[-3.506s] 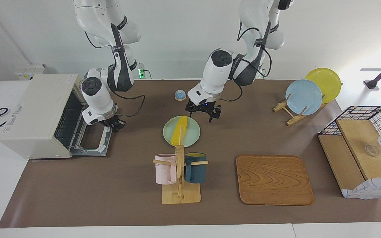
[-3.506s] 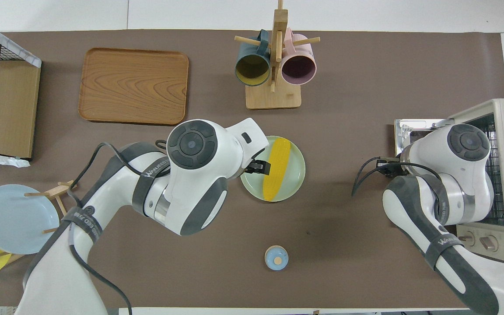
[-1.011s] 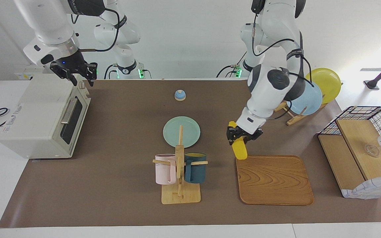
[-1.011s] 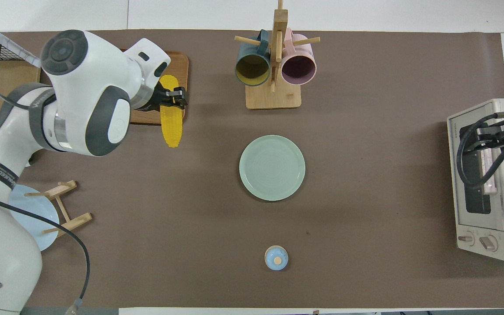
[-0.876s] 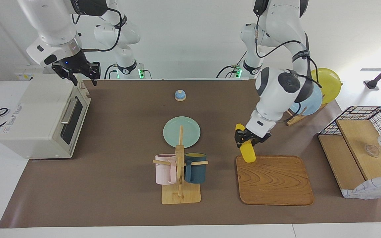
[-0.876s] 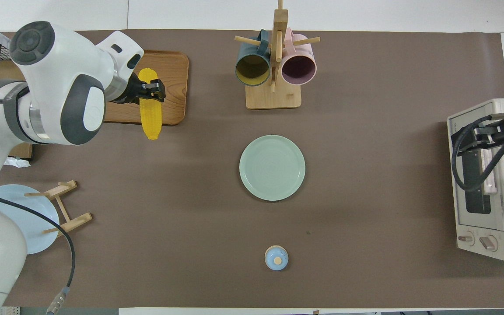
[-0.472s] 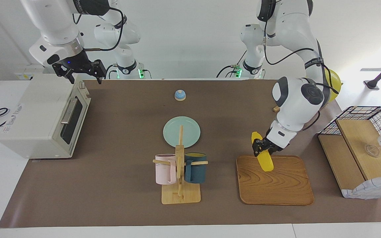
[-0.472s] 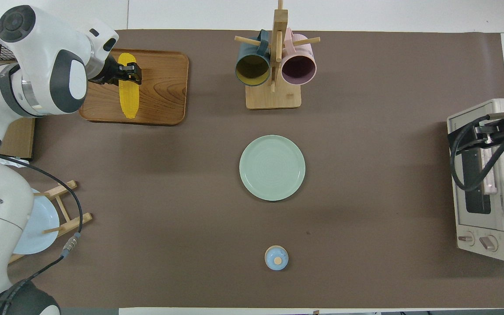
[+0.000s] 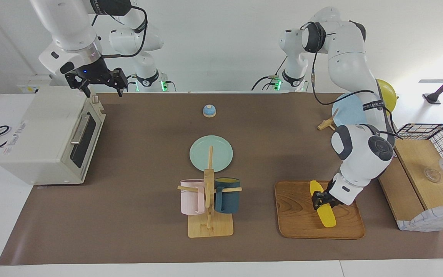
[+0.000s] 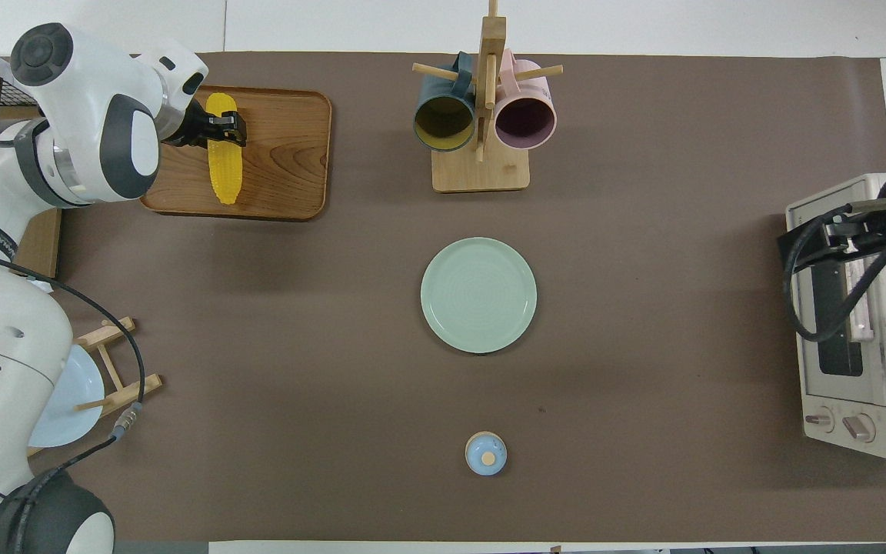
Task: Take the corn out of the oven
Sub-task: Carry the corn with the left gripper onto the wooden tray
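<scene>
The yellow corn [image 9: 323, 211] hangs slantwise low over the wooden tray [image 9: 302, 223], and I cannot tell whether it touches the wood. My left gripper [image 9: 320, 201] is shut on the corn's upper half. From overhead the corn [image 10: 224, 165] lies across the tray [image 10: 281, 161] under the left gripper [image 10: 224, 129]. The cream-white oven [image 9: 48, 132] stands at the right arm's end of the table with its glass door closed. My right gripper [image 9: 105, 92] hovers open and holding nothing above the oven's door side.
A pale green plate [image 9: 211, 153] lies mid-table, next to a wooden mug rack [image 9: 209, 227] with a pink and a dark blue mug. A small blue bell [image 9: 209, 110] sits nearer the robots. A plate stand [image 9: 327, 124] and a wire-framed wooden box [image 9: 421, 173] flank the tray.
The left arm carried the corn from the green plate to over the tray's middle and lowered it. The right gripper rose above the shut oven, its fingers spreading.
</scene>
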Controlling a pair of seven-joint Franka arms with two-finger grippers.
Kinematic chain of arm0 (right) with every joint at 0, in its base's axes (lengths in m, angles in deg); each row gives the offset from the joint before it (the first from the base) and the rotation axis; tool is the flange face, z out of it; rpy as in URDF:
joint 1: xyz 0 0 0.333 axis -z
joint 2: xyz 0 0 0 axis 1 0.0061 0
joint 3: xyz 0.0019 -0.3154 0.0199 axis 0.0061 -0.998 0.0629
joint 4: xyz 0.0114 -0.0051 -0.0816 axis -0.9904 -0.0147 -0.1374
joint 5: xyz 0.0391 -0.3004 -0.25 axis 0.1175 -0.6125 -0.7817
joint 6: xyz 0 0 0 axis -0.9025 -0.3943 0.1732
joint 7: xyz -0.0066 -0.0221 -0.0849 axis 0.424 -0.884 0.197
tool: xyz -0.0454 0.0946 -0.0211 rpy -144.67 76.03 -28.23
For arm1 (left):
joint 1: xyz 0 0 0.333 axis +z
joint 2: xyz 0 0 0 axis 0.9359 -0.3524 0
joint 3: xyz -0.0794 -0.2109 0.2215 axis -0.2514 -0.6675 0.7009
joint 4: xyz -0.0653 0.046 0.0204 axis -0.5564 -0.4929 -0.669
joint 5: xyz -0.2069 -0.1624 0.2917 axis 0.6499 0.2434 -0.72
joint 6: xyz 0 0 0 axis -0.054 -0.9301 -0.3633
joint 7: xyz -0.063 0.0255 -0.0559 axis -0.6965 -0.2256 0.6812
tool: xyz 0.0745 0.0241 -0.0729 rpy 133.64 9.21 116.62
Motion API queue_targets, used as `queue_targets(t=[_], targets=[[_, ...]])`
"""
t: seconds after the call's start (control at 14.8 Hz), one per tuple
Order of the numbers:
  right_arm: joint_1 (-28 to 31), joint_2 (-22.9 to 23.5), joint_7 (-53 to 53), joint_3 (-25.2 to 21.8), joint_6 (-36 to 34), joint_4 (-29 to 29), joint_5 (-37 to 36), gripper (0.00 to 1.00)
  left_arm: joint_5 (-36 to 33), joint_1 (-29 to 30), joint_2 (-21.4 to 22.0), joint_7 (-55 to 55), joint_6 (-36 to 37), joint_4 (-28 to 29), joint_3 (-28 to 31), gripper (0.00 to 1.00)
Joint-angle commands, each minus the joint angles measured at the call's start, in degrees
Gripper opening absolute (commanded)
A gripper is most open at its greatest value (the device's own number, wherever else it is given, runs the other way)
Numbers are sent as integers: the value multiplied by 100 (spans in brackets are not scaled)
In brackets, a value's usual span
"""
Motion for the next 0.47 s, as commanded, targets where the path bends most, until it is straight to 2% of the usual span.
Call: queue_targets(t=[0.0, 0.07, 0.2, 0.4], targets=[[189, -1, 33, 100, 21, 61, 215, 100, -3, 54, -102, -106, 42, -177, -34, 14], [163, 25, 33, 91, 12, 70, 215, 100, -3, 19, -68, -114, 42, -177, -25, 99], [171, 25, 42, 91, 21, 62, 223, 100, 5, 71, 107, -106, 199, -177, -25, 100], [189, 25, 51, 73, 144, 53, 224, 100, 14, 106, 712, 8, 893, -72, 45, 100]])
